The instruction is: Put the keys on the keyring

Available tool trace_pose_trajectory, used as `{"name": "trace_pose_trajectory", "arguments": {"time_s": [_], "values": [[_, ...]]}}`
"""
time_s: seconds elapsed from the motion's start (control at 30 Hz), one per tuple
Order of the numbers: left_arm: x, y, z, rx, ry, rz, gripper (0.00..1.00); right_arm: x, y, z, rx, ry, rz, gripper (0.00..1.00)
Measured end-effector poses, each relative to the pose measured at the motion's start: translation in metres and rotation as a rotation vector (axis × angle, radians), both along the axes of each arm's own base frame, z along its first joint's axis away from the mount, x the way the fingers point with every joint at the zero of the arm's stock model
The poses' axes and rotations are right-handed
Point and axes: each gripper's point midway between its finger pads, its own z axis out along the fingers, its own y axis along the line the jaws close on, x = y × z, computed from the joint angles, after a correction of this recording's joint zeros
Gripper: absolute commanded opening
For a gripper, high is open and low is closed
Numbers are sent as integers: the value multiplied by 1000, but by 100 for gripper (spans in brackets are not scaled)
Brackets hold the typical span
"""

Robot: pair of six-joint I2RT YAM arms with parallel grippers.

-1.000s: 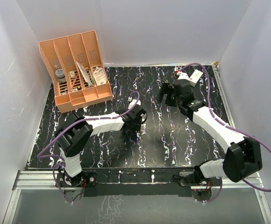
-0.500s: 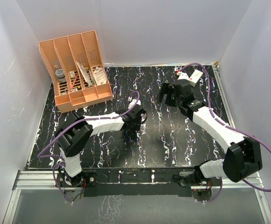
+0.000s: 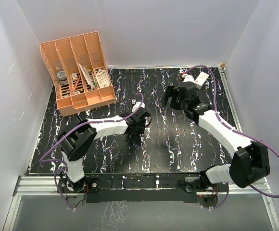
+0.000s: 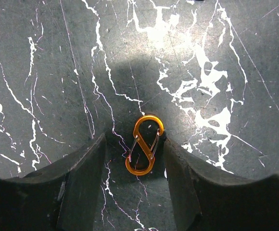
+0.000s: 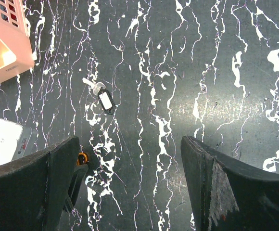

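Observation:
The keyring (image 4: 144,144), a small orange S-shaped clip, lies flat on the black marbled table between the fingers of my left gripper (image 4: 134,138). That gripper is open. Its right finger (image 4: 180,178) touches the clip's upper loop, and its left finger (image 4: 84,180) stands apart from it. The keys (image 5: 104,99), a small dark piece with a white tag and a silvery tip, lie on the table ahead of my right gripper (image 5: 130,142), which is wide open and empty above the table. The keyring also peeks out in the right wrist view (image 5: 82,158). In the top view the left gripper (image 3: 138,126) is mid-table and the right gripper (image 3: 172,98) is further back.
The large orange slotted organizer (image 3: 77,72) stands at the back left with small items in it. A white box with a red mark (image 3: 201,78) lies at the back right. White walls close in three sides of the table.

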Motion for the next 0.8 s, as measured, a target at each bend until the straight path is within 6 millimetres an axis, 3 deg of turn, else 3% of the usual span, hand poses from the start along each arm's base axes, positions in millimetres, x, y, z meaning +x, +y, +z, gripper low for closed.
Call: {"name": "trace_pose_trajectory", "arguments": {"time_s": [0.53,0.6,0.77,0.8], "values": [[1,-3,0,-12,-1,-3,38,0,0,0,1,-1,0,85],[1,-3,0,-12,-1,-3,31,0,0,0,0,-1,0,85],[1,-3,0,-13,0,-4,0,0,0,0,0,0,0,85],[1,-3,0,-11,0,-8,0,0,0,0,0,-1,0,85]]}}
